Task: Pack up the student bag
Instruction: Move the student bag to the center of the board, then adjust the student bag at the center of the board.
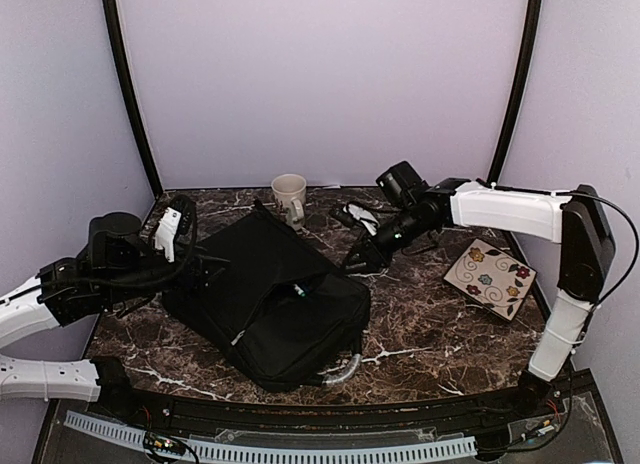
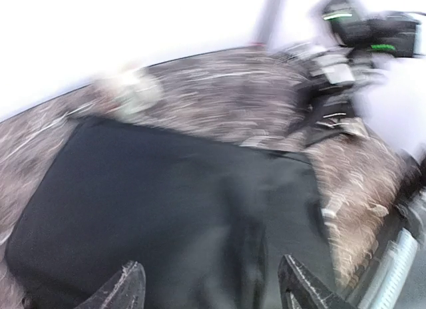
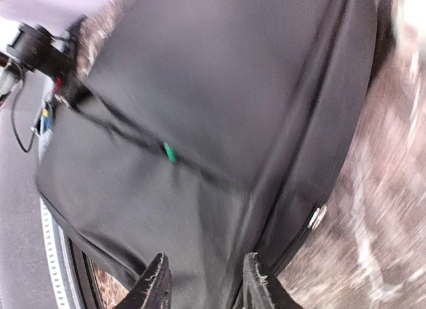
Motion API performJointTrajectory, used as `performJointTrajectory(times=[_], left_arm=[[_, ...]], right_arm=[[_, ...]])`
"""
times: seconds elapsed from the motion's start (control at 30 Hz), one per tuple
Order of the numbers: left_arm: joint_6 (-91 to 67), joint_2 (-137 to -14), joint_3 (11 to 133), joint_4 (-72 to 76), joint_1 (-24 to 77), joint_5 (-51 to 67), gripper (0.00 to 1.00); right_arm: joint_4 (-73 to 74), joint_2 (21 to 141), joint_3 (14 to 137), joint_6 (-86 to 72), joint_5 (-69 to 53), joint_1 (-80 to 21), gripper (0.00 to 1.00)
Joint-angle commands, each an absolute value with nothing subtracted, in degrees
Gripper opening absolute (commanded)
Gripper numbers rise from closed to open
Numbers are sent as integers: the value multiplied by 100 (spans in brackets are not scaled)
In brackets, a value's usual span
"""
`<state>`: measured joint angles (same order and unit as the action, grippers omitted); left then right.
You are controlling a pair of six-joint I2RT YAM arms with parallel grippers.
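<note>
The student bag [image 1: 270,304], large, black and soft, lies flat in the middle of the marble table, its grey curved handle [image 1: 345,369] at the near edge. A small green piece [image 1: 300,290] shows at its zipper line. My left gripper [image 1: 207,269] is at the bag's left edge; in the left wrist view it [image 2: 213,289] is open and empty just over the black fabric [image 2: 166,209]. My right gripper [image 1: 362,259] is at the bag's far right corner; in the right wrist view it [image 3: 205,286] is open and empty over the bag [image 3: 219,89], with the green piece [image 3: 170,152] ahead.
A cream mug [image 1: 290,194] stands behind the bag. The black and white thing beside the right gripper is my wrist camera and its mount. A flower-patterned square [image 1: 490,276] lies at the right. Purple walls close in the table.
</note>
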<state>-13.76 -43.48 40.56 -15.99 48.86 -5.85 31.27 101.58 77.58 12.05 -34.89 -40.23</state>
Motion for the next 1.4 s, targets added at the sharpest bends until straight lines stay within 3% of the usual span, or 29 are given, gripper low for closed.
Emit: performJointTrajectory(times=[0.0, 0.37, 0.53, 0.73, 0.97, 1.17, 1.37], left_arm=[[-3307, -4351, 3882, -2641, 4738, -2578, 69], [-4270, -3991, 2754, -2058, 3829, -1832, 70], [-4103, -4419, 2569, -1286, 3635, -1573, 66], [-3643, -5245, 2602, -533, 3294, -1554, 65], [-2899, -6218, 3068, -240, 2719, -1012, 64], [-2647, -5856, 3440, -910, 2724, -1092, 65], [-3011, -5269, 3550, -1877, 2718, -794, 66]], right_arm=[[3262, 10277, 8809, 1376, -3959, -4021, 40], [2985, 12131, 10892, 421, -4426, -4701, 38], [3290, 12608, 10946, 760, -3908, -5090, 35], [2809, 12430, 9676, 968, -2545, -5238, 32], [2956, 12160, 9605, 1324, -1967, -5204, 32], [2537, 11069, 9531, 1576, -1964, -5279, 37], [3408, 11160, 10392, 1887, -2447, -5613, 41]])
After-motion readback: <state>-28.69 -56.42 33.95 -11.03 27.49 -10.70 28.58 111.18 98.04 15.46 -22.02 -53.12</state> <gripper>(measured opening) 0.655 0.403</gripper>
